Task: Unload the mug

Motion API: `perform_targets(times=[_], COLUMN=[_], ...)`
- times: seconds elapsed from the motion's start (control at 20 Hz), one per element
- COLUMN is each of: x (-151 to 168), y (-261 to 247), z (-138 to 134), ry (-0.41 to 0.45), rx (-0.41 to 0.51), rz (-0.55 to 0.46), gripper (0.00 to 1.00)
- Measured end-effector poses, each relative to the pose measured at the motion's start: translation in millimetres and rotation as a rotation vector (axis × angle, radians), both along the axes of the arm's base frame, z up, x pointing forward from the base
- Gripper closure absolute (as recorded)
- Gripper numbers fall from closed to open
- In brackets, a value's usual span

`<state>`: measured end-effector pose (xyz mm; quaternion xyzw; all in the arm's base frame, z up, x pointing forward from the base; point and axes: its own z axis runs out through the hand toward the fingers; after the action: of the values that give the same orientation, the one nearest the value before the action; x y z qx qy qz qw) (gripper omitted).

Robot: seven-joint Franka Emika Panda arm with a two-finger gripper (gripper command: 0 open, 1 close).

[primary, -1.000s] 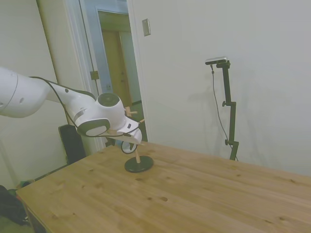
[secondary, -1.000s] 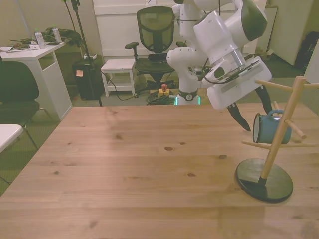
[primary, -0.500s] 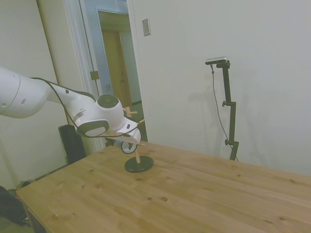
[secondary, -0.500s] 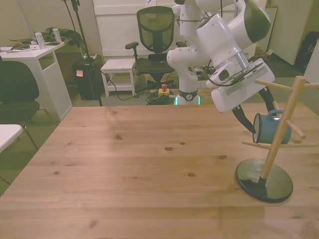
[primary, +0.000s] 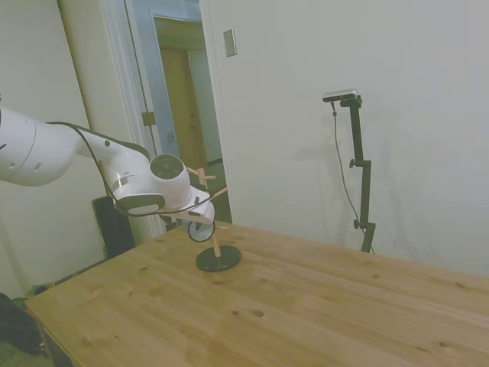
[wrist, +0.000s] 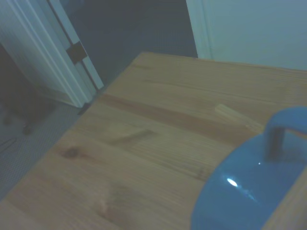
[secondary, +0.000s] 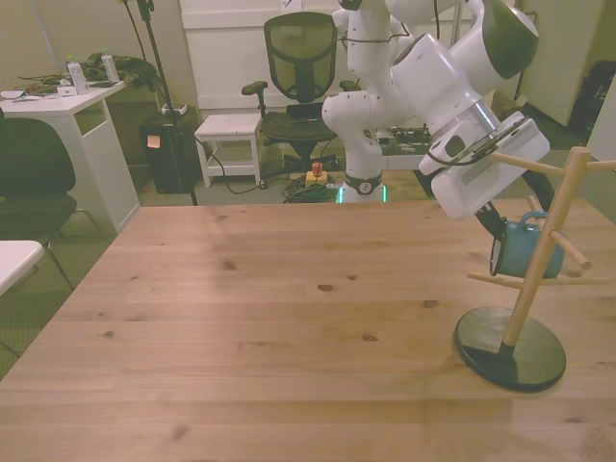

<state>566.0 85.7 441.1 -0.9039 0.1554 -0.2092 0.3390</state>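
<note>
From the side, the white arm hides most of the mug (primary: 201, 230), which hangs on the wooden peg stand (primary: 217, 257) near the table (primary: 306, 306) corner. In the front view the mug (secondary: 520, 248) hangs at the front view's right, a peg crossing it; the gripper (secondary: 504, 227) sits against it, fingers partly hidden. The wrist view shows the mug's (wrist: 254, 187) blurred blue side, cut off.

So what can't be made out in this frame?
- Pincer state: in the front view the mug and stand partly cover the fingers; in the side view they are too small.
- Whether anything touches the mug: unclear in all views.
- Mug handle on its peg: wrist view blurred, mug cut off by the edge.
- Stand: partly behind the arm in the side view.
</note>
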Motion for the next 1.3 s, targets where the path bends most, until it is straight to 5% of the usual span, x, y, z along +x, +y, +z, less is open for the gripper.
perform_targets(times=[1.3], x=[-15], y=[-36], z=[-5], ry=[-0.037], rx=[0.064], rz=[-0.010], gripper=[1.00])
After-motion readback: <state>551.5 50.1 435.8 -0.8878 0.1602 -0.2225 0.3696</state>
